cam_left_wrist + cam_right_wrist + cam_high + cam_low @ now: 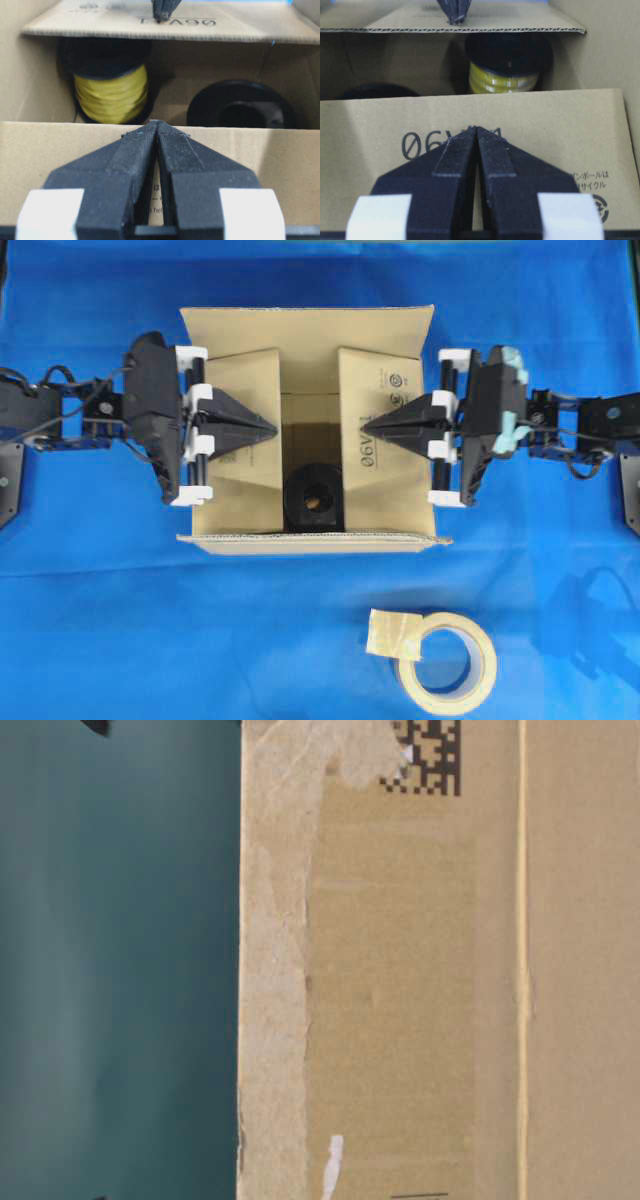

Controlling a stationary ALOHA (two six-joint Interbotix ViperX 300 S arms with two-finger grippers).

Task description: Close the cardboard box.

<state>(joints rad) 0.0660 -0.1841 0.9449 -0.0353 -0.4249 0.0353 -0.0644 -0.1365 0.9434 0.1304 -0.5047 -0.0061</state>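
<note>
The left end effector (268, 427) has its fingers pressed together into a point and lies over the left side flap (245, 430) of the cardboard box (310, 335), its tip close to that flap's free inner edge. The right end effector (368, 424) mirrors it, fingers likewise pressed together, resting over the right side flap (375, 440) that bears printed characters, tip near the inner edge. The box sits on the blue desk (150, 630) at the middle of the overhead view, with both side flaps folded inward and nearly level. A gap stays open between their two inner edges, and through it show a black spool (312, 498) and, in the wrist views, a spool wound with yellow (111, 95). The far flap and the near flap (315, 540) are not folded over the opening. A beige tape roll (447, 665) lies on the desk well apart from the box's near edge, leaving open cloth between them.
</note>
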